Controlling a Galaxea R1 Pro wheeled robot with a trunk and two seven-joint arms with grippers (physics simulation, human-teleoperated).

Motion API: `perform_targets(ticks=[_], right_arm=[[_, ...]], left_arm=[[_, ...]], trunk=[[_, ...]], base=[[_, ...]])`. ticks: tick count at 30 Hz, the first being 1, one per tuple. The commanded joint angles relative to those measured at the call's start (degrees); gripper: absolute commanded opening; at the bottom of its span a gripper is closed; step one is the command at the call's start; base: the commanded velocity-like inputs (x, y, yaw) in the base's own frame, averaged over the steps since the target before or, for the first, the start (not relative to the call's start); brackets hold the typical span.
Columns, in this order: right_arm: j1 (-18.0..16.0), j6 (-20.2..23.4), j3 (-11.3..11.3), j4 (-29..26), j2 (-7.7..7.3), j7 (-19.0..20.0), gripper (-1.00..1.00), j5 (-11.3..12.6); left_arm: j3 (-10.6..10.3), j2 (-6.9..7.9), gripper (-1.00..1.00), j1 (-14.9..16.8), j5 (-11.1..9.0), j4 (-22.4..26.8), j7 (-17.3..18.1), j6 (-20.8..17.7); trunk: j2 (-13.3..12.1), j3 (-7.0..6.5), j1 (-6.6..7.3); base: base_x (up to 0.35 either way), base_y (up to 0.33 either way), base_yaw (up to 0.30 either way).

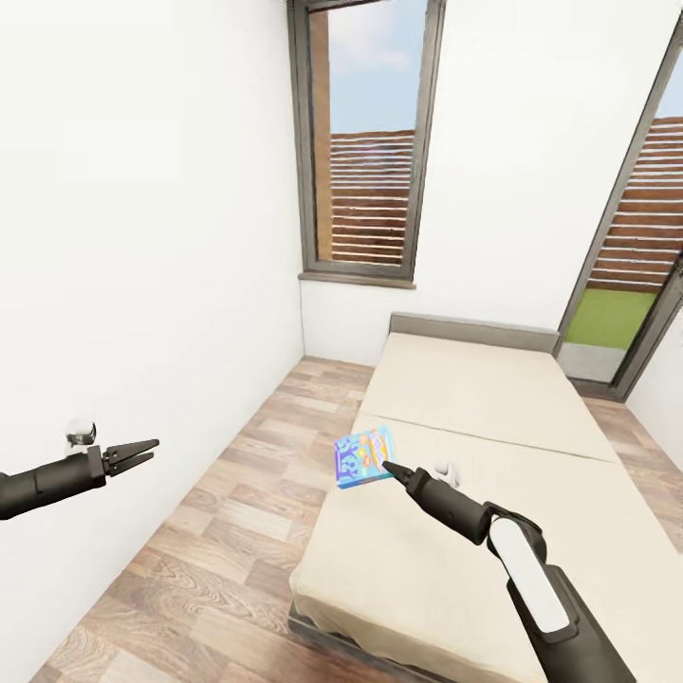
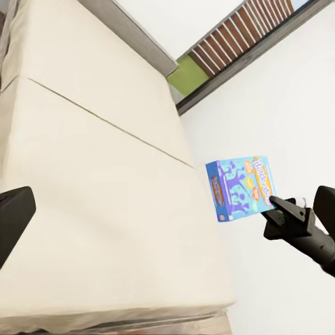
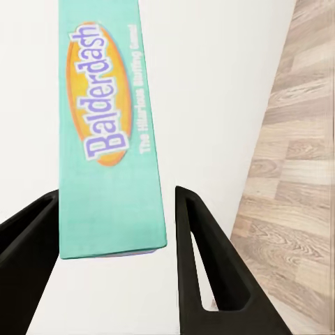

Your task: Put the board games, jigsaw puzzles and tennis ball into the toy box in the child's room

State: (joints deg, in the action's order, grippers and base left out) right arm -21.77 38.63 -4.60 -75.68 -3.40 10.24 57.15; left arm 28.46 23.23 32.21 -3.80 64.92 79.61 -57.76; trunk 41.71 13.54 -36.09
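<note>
1. The left tool (image 1: 142, 452) hung bare over the wooden floor (image 1: 218, 531), its fingers wide open on nothing, well apart from the game.
2. The board game (image 1: 363, 457), a Balderdash box, sat just beyond the right tool (image 1: 390, 469), clamped between its fingers by one end and raised above the bed (image 1: 493, 446); its long axis ran straight out from the tool.
3. The right arm alone carried it, so the delivery would likely fall to that arm.
</note>
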Motion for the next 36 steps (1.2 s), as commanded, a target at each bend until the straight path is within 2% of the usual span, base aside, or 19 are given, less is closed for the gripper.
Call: perform_targets(ticks=[1, 3, 6, 22, 36], right_arm=[[-0.04, 0.13, -0.05, -0.29, 0.17, 0.14, -1.00, -1.46], [-0.06, 0.13, 0.00, -0.44, 0.37, 0.24, -1.00, -3.43], [-0.06, 0.13, -0.03, -0.60, 0.54, 0.12, -1.00, -4.40], [-0.06, 0.13, -0.15, -0.61, 0.65, 0.05, -1.00, -4.62], [-0.06, 0.22, -0.36, -0.70, 0.75, 0.09, -1.00, -4.60]], left_arm=[[0.02, 0.01, 1.00, 0.05, 0.00, 0.03, 0.13, -0.58], [0.00, -0.02, 1.00, 0.05, 0.02, 0.03, 0.11, -0.55], [-0.06, 0.00, 1.00, 0.05, 0.01, 0.03, 0.13, -0.52], [-0.07, -0.03, 1.00, 0.05, 0.02, 0.03, 0.12, -0.60], [0.02, -0.03, 1.00, 0.05, -0.07, 0.03, 0.20, -0.51]], trunk=[[0.06, -0.01, -0.01], [0.06, -0.20, -0.01], [0.06, -0.49, -0.01], [0.06, -2.01, -0.01], [0.06, -2.97, -0.01]], base=[[0.000, -0.298, 0.000], [-0.016, -0.299, 0.000], [-0.102, -0.299, 0.000], [-0.223, -0.263, 0.008], [-0.178, -0.054, 0.111]])
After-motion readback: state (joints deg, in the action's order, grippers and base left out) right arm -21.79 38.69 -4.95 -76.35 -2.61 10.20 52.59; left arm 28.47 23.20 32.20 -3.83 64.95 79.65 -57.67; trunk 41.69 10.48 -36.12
